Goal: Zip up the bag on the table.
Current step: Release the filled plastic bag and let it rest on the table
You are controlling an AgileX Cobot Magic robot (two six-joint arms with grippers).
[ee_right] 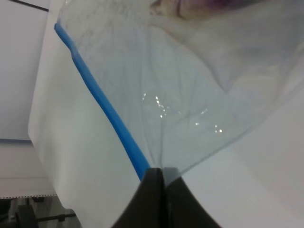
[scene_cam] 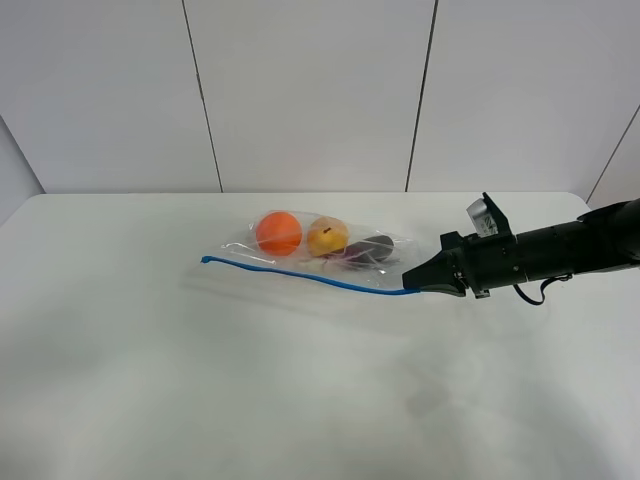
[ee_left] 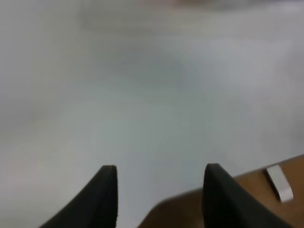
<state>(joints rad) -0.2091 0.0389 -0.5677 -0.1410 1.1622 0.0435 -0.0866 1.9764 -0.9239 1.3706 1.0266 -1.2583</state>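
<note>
1. The left pincer (ee_left: 160, 169) is held spread with nothing between its tips, and no bag is seen near it.
2. The right pincer (scene_cam: 410, 286) is pressed together on the right end of the blue zip strip (scene_cam: 300, 272), probably to anchor it for sealing.
3. The bag (scene_cam: 310, 255) is laid on the middle of the desk (scene_cam: 200, 380), clear and creased. Beyond the strip, an orange (scene_cam: 279, 232), a yellow fruit (scene_cam: 327, 236) and an eggplant (scene_cam: 372, 248) are seen through it.

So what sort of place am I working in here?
Probably a robot test bench or lab, not a home: a plain white table, bare white panelled walls behind, and the bag of fruit, pinched at its blue zipper by the right tool.
</note>
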